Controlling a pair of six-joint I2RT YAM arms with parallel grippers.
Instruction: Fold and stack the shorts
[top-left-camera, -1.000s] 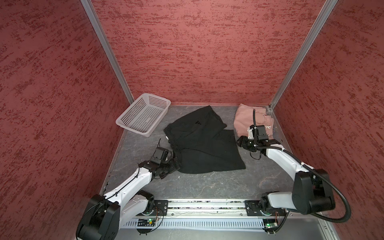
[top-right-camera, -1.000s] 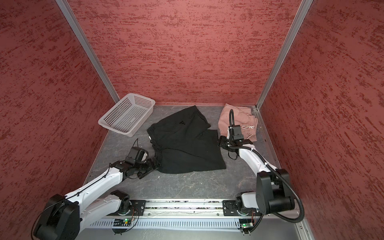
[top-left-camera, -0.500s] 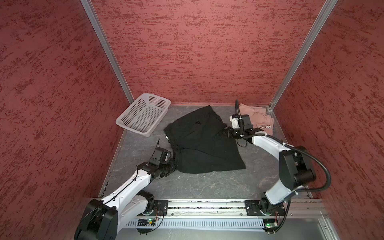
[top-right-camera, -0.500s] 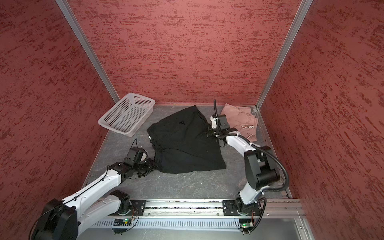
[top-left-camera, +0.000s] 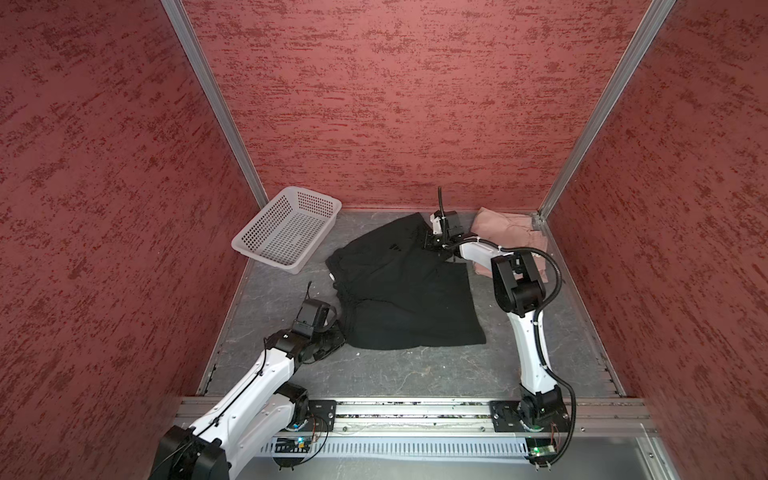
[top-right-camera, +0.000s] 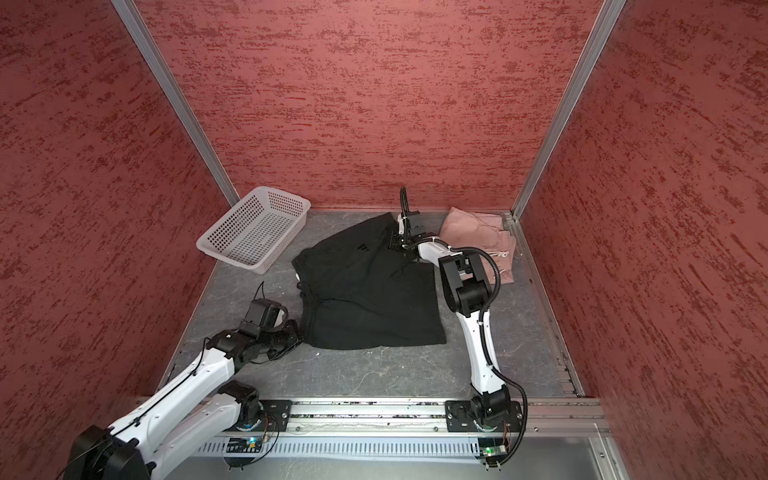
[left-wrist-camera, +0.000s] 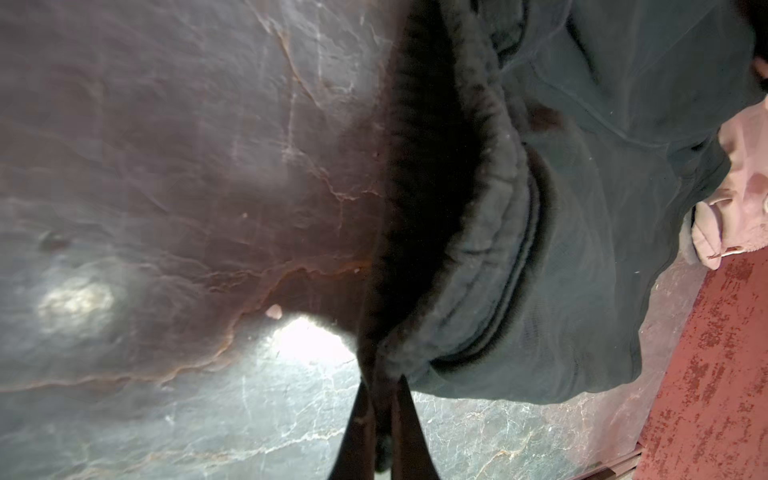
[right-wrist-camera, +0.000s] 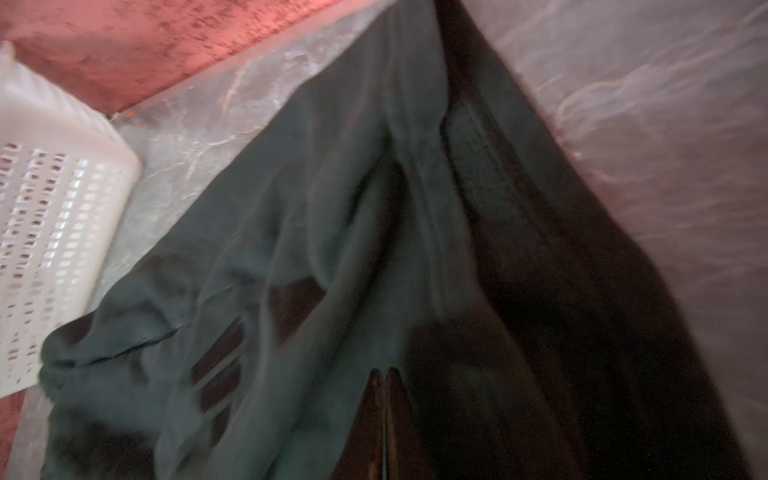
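Left gripper (left-wrist-camera: 384, 388) clamped on black shorts (top-left-camera: 399, 291), near-left waistband corner. Right gripper (right-wrist-camera: 384, 376) pinched shut on far edge. Lift together, cloth taut.

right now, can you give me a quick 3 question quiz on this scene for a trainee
1. True or false: the dusty-pink cloth shorts lie outside the white perforated plastic basket.
2. What is the left end effector shut on? A) the gathered waistband of the black cloth shorts B) the basket rim C) nothing
3. Which end effector pinches the black shorts nearer the back wall?
Key: 1 true; 2 A; 3 the right end effector.
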